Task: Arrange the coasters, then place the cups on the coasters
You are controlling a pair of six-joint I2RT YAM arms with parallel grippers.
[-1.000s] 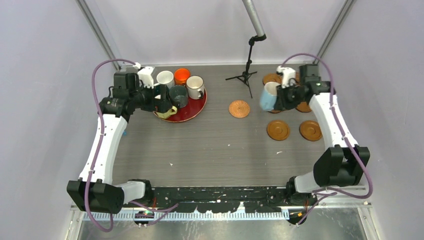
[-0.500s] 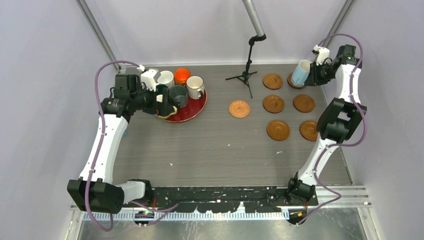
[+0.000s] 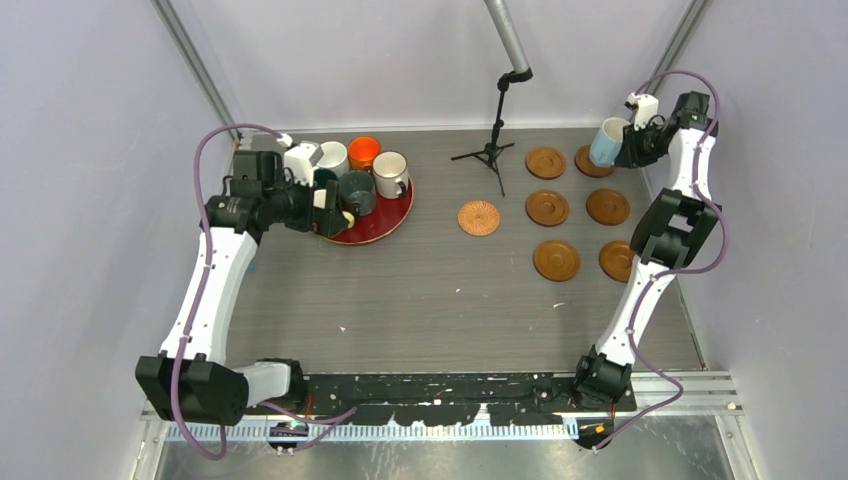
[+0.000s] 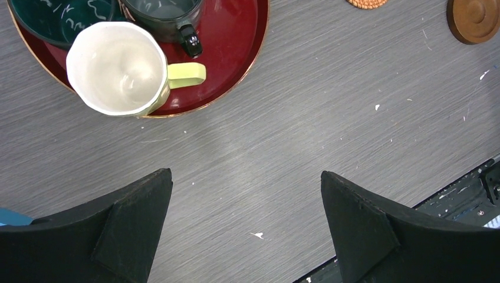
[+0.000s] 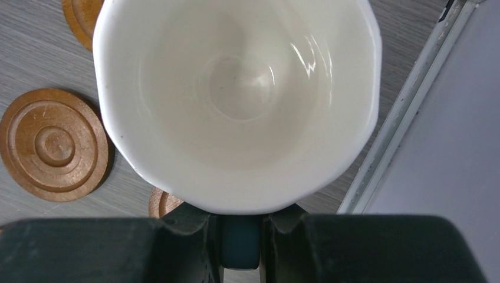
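My right gripper (image 3: 626, 146) is shut on the handle (image 5: 240, 242) of the light blue cup (image 3: 606, 140), which hangs upright over the far-right wooden coaster (image 3: 588, 163). Its white inside (image 5: 236, 100) fills the right wrist view, with that coaster (image 5: 162, 203) peeking out below. Several other wooden coasters (image 3: 548, 207) lie in rows on the right, and the woven one (image 3: 479, 217) lies mid-table. My left gripper (image 3: 327, 207) hovers open, and in its wrist view the pale yellow cup (image 4: 116, 68) stands ahead of the empty gripper (image 4: 244, 236).
The red tray (image 3: 398, 215) at the back left holds white (image 3: 330, 157), orange (image 3: 364, 152), brown-rimmed cream (image 3: 389, 173), dark grey-green (image 3: 356, 192) and dark teal (image 4: 59, 17) cups. A small black tripod (image 3: 490, 150) stands at the back centre. The table's metal edge rail (image 5: 407, 106) runs close beside the blue cup.
My right arm has carried the blue cup from the middle coasters up to the far right corner, then eased it slightly. My left gripper shifted a little over the tray's front.
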